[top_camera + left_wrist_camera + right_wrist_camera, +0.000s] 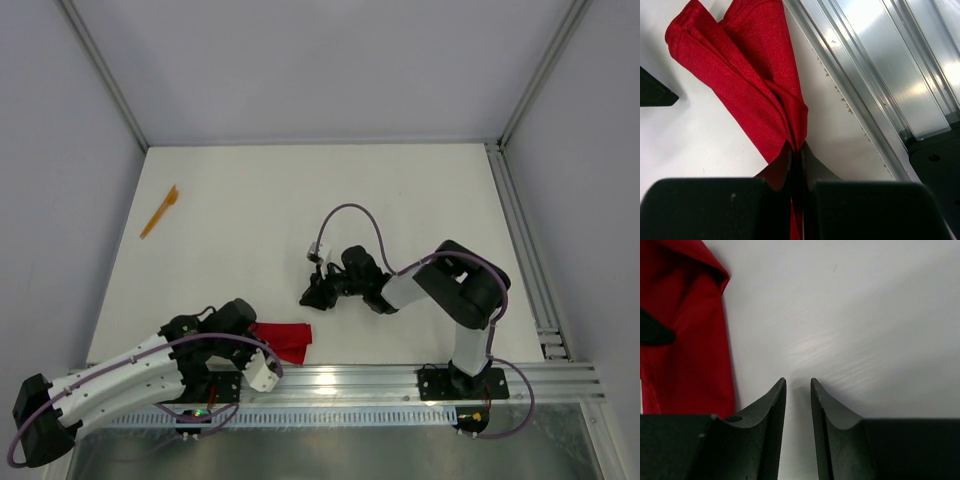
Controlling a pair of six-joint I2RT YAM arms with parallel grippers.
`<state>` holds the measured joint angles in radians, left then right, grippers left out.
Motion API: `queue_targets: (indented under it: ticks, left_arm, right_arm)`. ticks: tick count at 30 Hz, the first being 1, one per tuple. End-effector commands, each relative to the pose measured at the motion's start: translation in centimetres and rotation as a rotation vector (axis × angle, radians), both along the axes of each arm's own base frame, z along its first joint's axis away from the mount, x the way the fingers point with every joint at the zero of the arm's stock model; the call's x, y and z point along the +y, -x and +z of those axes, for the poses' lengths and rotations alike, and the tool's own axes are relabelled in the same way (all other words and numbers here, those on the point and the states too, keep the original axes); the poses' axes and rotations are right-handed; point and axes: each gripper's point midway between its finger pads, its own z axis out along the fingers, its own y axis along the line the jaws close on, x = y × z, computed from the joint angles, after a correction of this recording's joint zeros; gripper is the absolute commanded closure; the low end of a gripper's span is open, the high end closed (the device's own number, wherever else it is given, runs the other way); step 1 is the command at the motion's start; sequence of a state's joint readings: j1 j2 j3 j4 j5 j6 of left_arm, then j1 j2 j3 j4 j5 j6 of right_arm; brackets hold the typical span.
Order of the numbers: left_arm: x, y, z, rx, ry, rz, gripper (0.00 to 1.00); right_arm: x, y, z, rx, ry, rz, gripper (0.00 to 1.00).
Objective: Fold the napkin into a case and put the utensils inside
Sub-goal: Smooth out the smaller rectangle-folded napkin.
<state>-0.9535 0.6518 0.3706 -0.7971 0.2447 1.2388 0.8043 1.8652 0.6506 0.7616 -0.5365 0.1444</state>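
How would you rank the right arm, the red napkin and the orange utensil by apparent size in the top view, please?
1. right arm, largest
2. red napkin, partly hidden
3. orange utensil, smallest

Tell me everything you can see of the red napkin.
The napkin is a plain bright red cloth, soft and finely woven by its look, bunched into several long folds rather than lying flat. It rests on the white table near the front edge, beside the metal rail. The left gripper is shut on one gathered corner, and the folds fan out from there.
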Motion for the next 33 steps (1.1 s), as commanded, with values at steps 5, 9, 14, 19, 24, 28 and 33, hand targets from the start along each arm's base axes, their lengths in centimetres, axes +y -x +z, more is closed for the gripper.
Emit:
queue_targets:
  ticks: [5, 9, 14, 19, 24, 28, 33]
  left_arm:
    - [-0.4, -0.2, 0.5, -0.013, 0.033, 0.006, 1.0]
    - [-0.5, -0.3, 0.7, -0.011, 0.044, 0.03, 1.0]
    - [-0.7, -0.4, 0.8, -0.01, 0.05, 0.04, 1.0]
    - [-0.6, -0.3, 0.7, -0.016, 0.051, 0.024, 1.0]
    - [-0.6, -0.4, 0.7, -0.022, 0.049, 0.025, 1.0]
    - [-0.8, -0.6, 0.7, -0.031, 0.056, 0.026, 1.0]
    - [-0.8, -0.5, 0.7, -0.033, 0.058, 0.007, 1.0]
  right_arm:
    - [-0.7, 5.3, 0.8, -0.081, -0.049, 0.217, 0.69]
    - [-0.5, 7.4, 1.8, -0.114, -0.089, 0.277, 0.66]
    - [0.5, 8.2, 1.7, -0.127, -0.103, 0.284, 0.66]
    - [1.1, 7.2, 2.7, -0.141, -0.155, 0.221, 0.66]
    - [0.7, 6.9, 3.8, -0.214, -0.202, 0.187, 0.66]
    - [0.4, 7.7, 3.7, -0.306, -0.201, 0.208, 0.65]
    - [1.3, 5.4, 4.5, -0.37, -0.233, 0.115, 0.6]
